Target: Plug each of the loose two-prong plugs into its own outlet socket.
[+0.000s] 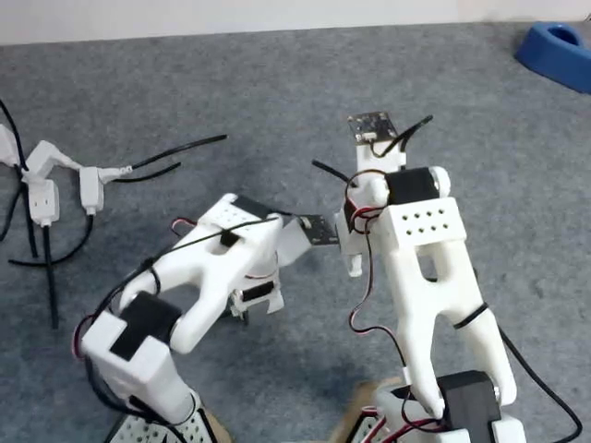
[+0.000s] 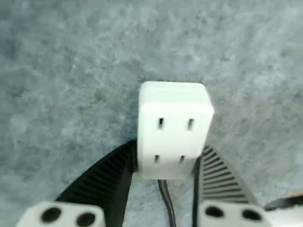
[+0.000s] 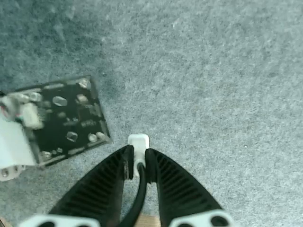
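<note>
Left pincer (image 2: 168, 158): your left arm's black ribbed fingers (image 2: 116, 175) are clamped on the two sides of a white plastic socket block (image 2: 175, 118), gripping its near end.
Socket block: two pairs of slots face up at the wrist camera. A thin black cord (image 2: 165, 198) leaves its near end and runs back between the fingers. You cannot tell whether the block touches the grey carpet (image 2: 71, 71) below it.
Right pincer (image 3: 138, 158): your right arm's fingers are closed tight on a small white plug (image 3: 138, 141), whose tip pokes out just past the fingertips. Its black lead (image 3: 137, 194) runs back between the fingers.
Circuit board (image 3: 66, 118): a bare black board, just left of the right pincer and apart from it, mounted on the left arm's wrist.
Arms: from above, the white left arm (image 1: 199, 277) bends in from near left and the white right arm (image 1: 434, 268) from near right, with their heads close together mid-table.
Loose pieces (image 1: 42, 198): a cluster of white plugs and blocks on black cords lies far left on the carpet, well apart from both pincers.
Far right corner: a blue plastic object (image 1: 554, 46) sits at the edge.
</note>
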`<control>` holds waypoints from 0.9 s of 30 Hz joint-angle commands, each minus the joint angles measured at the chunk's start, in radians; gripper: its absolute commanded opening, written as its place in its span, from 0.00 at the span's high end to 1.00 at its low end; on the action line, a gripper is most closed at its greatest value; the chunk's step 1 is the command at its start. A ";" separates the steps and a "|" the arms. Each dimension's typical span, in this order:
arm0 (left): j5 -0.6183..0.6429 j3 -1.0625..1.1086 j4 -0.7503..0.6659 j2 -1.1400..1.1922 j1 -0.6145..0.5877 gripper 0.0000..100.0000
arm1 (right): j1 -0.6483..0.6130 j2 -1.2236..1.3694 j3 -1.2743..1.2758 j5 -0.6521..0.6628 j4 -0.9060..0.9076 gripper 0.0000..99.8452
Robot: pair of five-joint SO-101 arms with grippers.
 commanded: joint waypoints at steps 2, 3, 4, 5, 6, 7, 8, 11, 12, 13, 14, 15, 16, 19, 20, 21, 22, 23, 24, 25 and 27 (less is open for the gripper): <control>-0.038 -0.180 0.081 0.021 -0.002 0.93 | 0.013 -0.008 -0.004 0.003 -0.012 0.99; -0.037 -0.205 0.089 0.031 -0.002 0.93 | 0.013 -0.008 -0.004 0.003 -0.012 0.99; -0.035 -0.231 0.097 0.047 -0.001 0.93 | 0.013 -0.008 -0.004 0.003 -0.012 0.99; -0.035 -0.254 0.103 0.065 0.004 0.93 | 0.013 -0.008 -0.004 0.003 -0.012 0.99; -0.035 -0.278 0.110 0.087 0.013 0.93 | 0.013 -0.008 -0.004 0.003 -0.012 0.99; -0.035 -0.303 0.121 0.110 0.021 0.93 | 0.013 -0.008 -0.004 0.003 -0.012 0.99; -0.035 -0.326 0.130 0.134 0.033 0.93 | 0.013 -0.008 -0.004 0.003 -0.012 0.99; -0.032 -0.397 0.150 0.213 0.074 0.93 | 0.019 -0.010 -0.007 0.003 -0.013 0.99; -0.020 -0.423 0.158 0.236 0.088 0.93 | 0.033 -0.010 -0.007 0.003 -0.013 0.99; -0.012 -0.449 0.160 0.257 0.099 0.93 | 0.048 -0.010 -0.005 0.008 -0.019 0.99; -0.008 -0.472 0.163 0.275 0.110 0.93 | 0.070 -0.010 -0.004 0.009 -0.033 0.99; -0.008 -0.495 0.173 0.291 0.122 0.93 | 0.093 -0.008 -0.004 0.012 -0.041 0.99; -0.008 -0.519 0.189 0.305 0.134 0.93 | 0.114 -0.008 -0.002 0.023 -0.042 0.99; -0.008 -0.588 0.236 0.328 0.160 0.93 | 0.154 -0.008 -0.002 0.055 -0.036 0.99; -0.008 -0.610 0.247 0.332 0.163 0.93 | 0.166 -0.008 -0.002 0.058 -0.035 0.99; -0.008 -0.633 0.259 0.335 0.168 0.93 | 0.180 -0.008 -0.002 0.060 -0.036 0.99; -0.006 -0.656 0.270 0.337 0.174 0.93 | 0.191 -0.008 -0.002 0.061 -0.039 0.99; -0.006 -0.679 0.285 0.337 0.177 0.93 | 0.197 -0.008 -0.002 0.061 -0.039 0.99; -0.006 -0.704 0.301 0.337 0.183 0.93 | 0.199 -0.008 -0.002 0.061 -0.039 0.99; -0.006 -0.728 0.318 0.337 0.189 0.93 | 0.199 -0.008 -0.002 0.061 -0.039 0.99; -0.006 -0.762 0.344 0.337 0.194 0.93 | 0.199 -0.012 -0.002 0.061 -0.039 0.99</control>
